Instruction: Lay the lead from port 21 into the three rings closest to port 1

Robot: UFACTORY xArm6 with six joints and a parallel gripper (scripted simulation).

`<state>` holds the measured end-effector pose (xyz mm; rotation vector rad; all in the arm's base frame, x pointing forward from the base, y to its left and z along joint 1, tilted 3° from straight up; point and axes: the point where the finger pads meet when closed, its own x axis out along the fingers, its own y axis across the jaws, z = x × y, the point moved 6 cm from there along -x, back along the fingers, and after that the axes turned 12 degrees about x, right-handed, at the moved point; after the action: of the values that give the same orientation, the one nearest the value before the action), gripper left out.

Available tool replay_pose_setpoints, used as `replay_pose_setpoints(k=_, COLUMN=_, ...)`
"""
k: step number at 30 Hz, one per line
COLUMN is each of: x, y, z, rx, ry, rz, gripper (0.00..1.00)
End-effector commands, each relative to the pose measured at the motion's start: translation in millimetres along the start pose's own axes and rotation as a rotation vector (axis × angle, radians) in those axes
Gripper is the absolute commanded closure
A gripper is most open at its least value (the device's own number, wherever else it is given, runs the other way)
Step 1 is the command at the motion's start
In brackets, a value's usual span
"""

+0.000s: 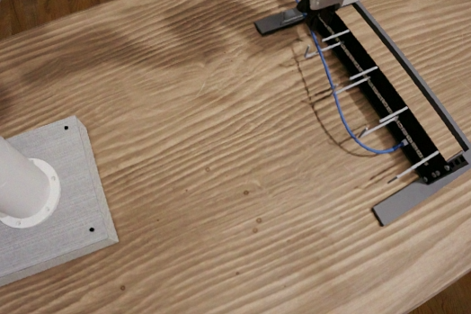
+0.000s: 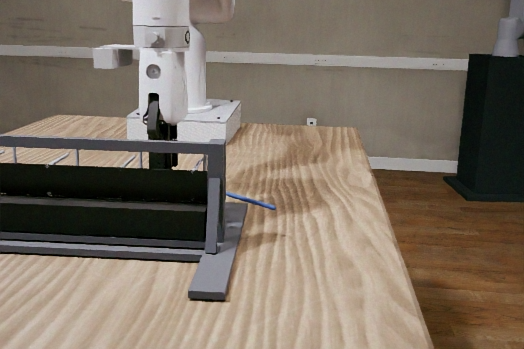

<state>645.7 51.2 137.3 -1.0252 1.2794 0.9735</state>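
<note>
While the white arm leans over the far end of the rack, its gripper hangs at the upper right of the top view, right at the rack's end post. The dark fingers stand partly apart, roughly a third of the way open, and grip nothing; the blue network cable runs close beside them, but whether it touches them is hard to make out. From its plug in the black port panel toward the lower right, the lead loops out over the wooden table, then runs up along the front of the panel past the steel rings. Its free end sticks out past the rack's grey foot in the exterior view, slanting down toward the tabletop. All of the rack's feet sit flat.
</note>
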Motion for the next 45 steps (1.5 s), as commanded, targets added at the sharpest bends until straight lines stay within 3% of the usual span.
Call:
replay_pose_setpoints(k=1, x=-13, y=-1, z=0, rx=0.000, ry=-0.002, rz=-0.005, gripper=0.67)
replay_pose_setpoints(k=18, x=-54, y=-1, z=0, rx=0.000, ry=-0.002, rz=-0.005, gripper=0.67)
replay_pose_setpoints(k=31, x=-62, y=-1, z=0, rx=0.000, ry=-0.002, rz=-0.005, gripper=0.67)
replay_pose_setpoints(k=32, x=-62, y=-1, z=0, rx=0.000, ry=-0.002, rz=-0.005, gripper=1.00)
replay_pose_setpoints(k=45, x=-62, y=-1, z=0, rx=0.000, ry=-0.002, rz=-0.005, gripper=1.00)
